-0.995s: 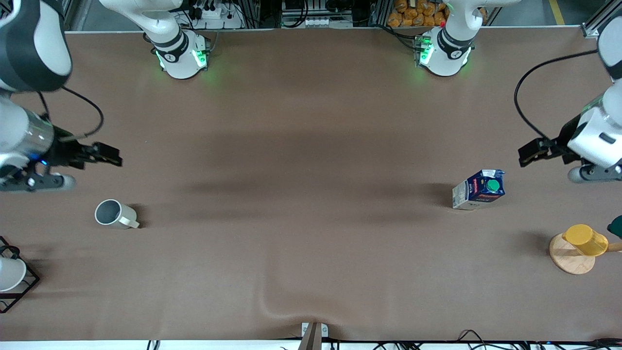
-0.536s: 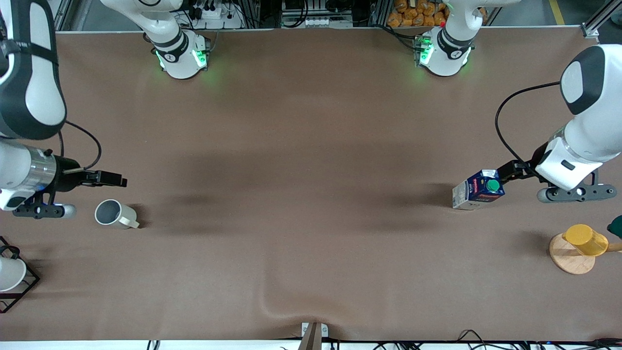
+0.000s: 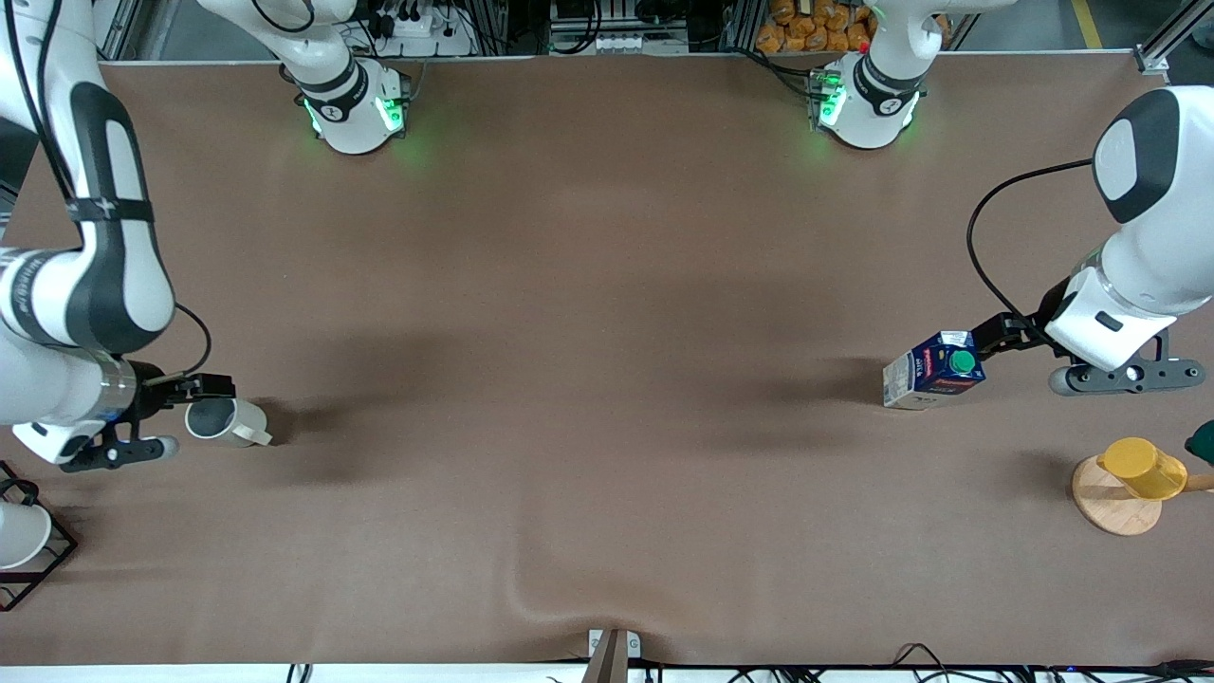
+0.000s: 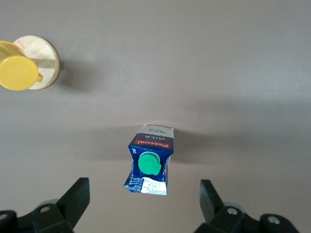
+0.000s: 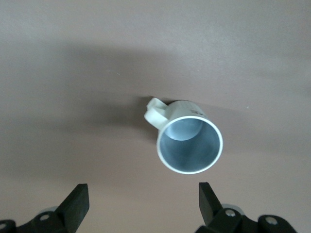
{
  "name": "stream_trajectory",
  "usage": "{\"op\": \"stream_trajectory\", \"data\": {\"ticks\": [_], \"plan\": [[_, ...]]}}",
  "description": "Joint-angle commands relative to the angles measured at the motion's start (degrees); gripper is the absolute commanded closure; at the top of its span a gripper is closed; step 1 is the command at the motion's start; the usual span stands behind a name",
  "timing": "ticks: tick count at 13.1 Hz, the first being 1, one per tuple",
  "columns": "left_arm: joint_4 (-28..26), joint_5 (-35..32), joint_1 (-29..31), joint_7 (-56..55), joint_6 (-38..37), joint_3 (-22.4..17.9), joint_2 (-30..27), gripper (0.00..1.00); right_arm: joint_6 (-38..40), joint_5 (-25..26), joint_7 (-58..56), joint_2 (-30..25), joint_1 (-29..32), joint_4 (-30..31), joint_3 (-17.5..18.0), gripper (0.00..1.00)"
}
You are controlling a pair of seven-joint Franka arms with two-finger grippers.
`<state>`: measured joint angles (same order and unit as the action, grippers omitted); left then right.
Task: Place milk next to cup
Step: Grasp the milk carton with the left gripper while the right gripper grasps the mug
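Observation:
The milk [image 3: 934, 379], a dark blue carton with a green cap, stands toward the left arm's end of the table. My left gripper [image 3: 991, 338] hovers at its cap side, open. In the left wrist view its fingers [image 4: 77, 194] stand wide apart, clear of the milk [image 4: 148, 165]. The cup [image 3: 226, 422], an off-white mug with a grey inside, stands upright toward the right arm's end. My right gripper [image 3: 207, 387] is over its rim edge, open and empty. In the right wrist view the cup [image 5: 189, 143] lies just ahead of the fingers [image 5: 77, 196].
A yellow cup [image 3: 1143, 468] sits on a round wooden disc [image 3: 1110, 507] nearer the front camera than the milk. A black wire rack [image 3: 43, 560] with a white cup stands at the right arm's end. A wide stretch of brown table separates milk and cup.
My right arm has come down toward the cup and now hangs at its rim. My left arm swung in to the milk a second ago and has since held still.

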<state>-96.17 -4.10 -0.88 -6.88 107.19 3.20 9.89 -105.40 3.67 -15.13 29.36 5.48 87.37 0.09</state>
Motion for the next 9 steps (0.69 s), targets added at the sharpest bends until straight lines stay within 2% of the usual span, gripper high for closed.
{"op": "stream_trajectory", "data": {"ticks": [1,6,9], "plan": [[-0.9,-1.3,0.3,0.6,0.7,0.4,-0.9,0.0,-4.3,2.4,-2.3,0.8,-0.1,2.0,0.4,0.0],[-0.7,-1.4,-0.4,0.1,2.0,1.2,1.1,0.0,-10.9,2.4,-9.1,5.3,-0.2,2.8,0.5,0.0],[-0.2,-1.0,-1.7,-1.2,2.1,1.3,1.2,0.0,-10.8,2.3,-11.1,6.2,0.4,3.6,0.4,0.0]]}}
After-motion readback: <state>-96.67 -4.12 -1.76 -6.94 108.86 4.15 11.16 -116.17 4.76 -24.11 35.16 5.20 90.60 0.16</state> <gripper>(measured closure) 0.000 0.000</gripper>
